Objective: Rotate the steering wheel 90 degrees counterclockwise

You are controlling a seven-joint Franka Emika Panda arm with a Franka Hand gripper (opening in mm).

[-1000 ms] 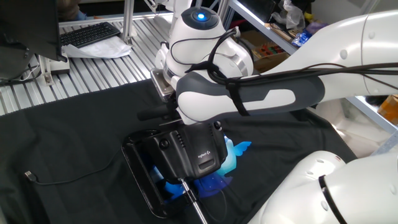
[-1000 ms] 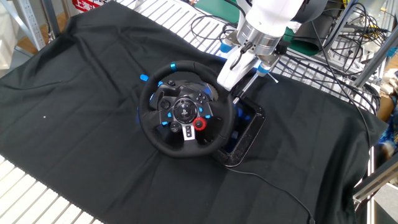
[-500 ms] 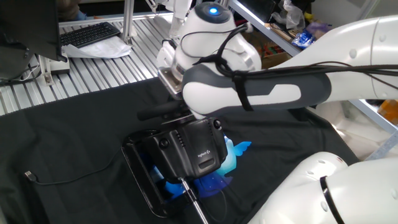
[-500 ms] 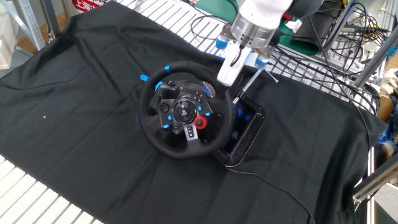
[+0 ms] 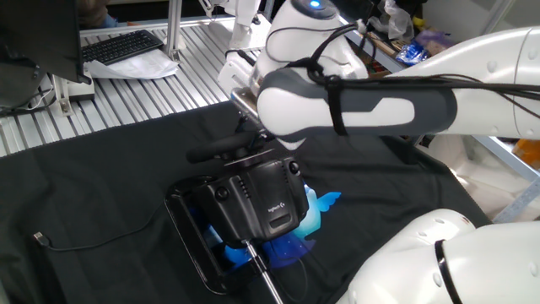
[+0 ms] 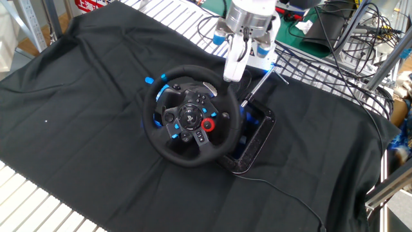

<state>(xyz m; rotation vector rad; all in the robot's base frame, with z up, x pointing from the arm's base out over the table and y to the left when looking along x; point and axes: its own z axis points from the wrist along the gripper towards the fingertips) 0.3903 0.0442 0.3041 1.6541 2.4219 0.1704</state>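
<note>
one fixed view and the other: claw above the far edge of the wheel

one fixed view looks from behind the wheel unit, so we see the boxy black housing [image 5: 263, 201] with a small white logo, and the steering wheel [image 5: 221, 150] only as a thin dark bar just past it. the big white and grey arm [image 5: 354, 105] crosses the picture above the housing and hides the claw here. the housing sits in a flat black frame [image 5: 190, 241], and some blue plastic [image 5: 316, 211] lies beside it on the black cloth [image 5: 93, 186]. a keyboard [image 5: 122, 46] is far back on the metal worktop [image 5: 126, 97].

the other fixed view shows the steering wheel [image 6: 191, 115] from the front, near the middle of the black cloth [image 6: 77, 90]. its hub is turned, with the red knob [image 6: 208, 125] at the lower right of the centre and a small blue band [image 6: 163, 78] at the upper left of the rim. the claw [image 6: 235, 64] hangs over the far right part of the rim, and its white fingers [image 6: 233, 61] point down, close to the rim. we cannot tell if they touch it or hold it, and we cannot tell if the fingers are spread or pressed together. a thin metal rod [image 6: 259, 86] leans just to the right of the claw.
</note>
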